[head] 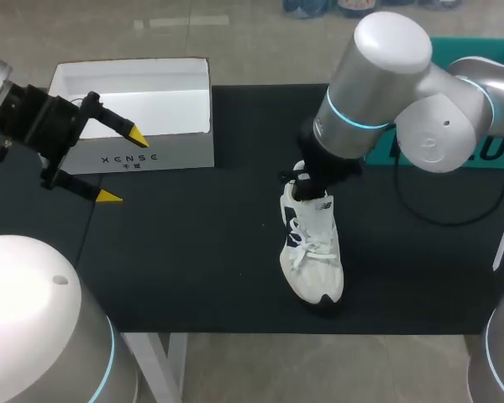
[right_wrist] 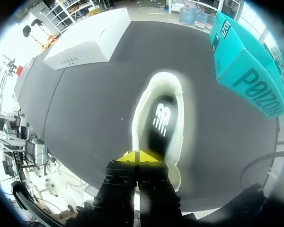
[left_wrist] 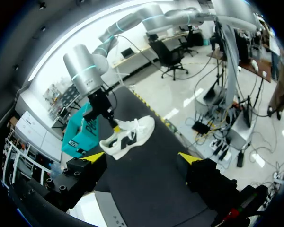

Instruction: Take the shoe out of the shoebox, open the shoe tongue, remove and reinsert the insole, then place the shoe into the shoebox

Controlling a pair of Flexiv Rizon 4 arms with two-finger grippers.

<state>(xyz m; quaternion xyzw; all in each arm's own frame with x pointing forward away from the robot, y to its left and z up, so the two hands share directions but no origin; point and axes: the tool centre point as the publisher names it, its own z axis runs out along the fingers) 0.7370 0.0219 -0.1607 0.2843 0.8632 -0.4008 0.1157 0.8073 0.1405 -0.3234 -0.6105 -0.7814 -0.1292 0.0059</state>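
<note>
The scene is lit brightly and evenly from overhead. Glare is seen inside the white shoebox (head: 130, 88) and on the left arm (head: 25, 285) shell. The shoe (right_wrist: 161, 118) rim is washed out in the right wrist view. Only faint shadows are cast on the dark mat (head: 193, 252).

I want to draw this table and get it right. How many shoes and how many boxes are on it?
Shoes: 1, the white shoe
Boxes: 2, the white shoebox and the teal box
Total: 3
</note>
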